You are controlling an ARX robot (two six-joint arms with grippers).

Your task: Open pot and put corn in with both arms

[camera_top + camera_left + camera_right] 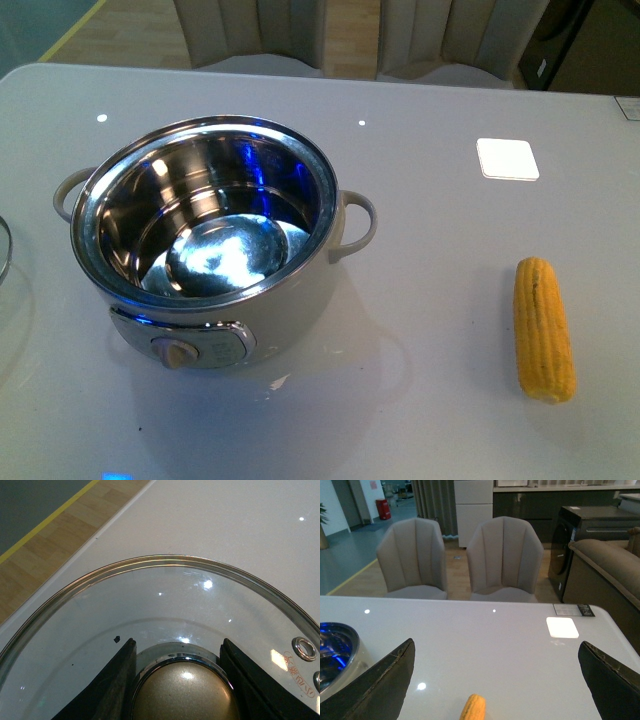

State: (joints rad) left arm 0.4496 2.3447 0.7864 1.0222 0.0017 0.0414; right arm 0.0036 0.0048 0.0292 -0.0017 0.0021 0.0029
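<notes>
The cream-white pot (290,300) stands uncovered left of centre on the table, its shiny steel bowl empty; its rim also shows in the right wrist view (335,650). The yellow-orange corn (543,328) lies on the table to the right, about a pot's width from it. My left gripper (179,680) is shut on the gold knob (185,695) of the glass lid (165,605), which sits low over the table; a sliver of its steel rim (4,250) shows at the front view's left edge. My right gripper (495,680) is open wide, with the corn's tip (473,708) in view below its fingers.
A white square reflection shows at the back right of the table. Two grey chairs (460,555) stand behind the far edge. The table's left edge (90,545) runs near the lid, with wooden floor beyond.
</notes>
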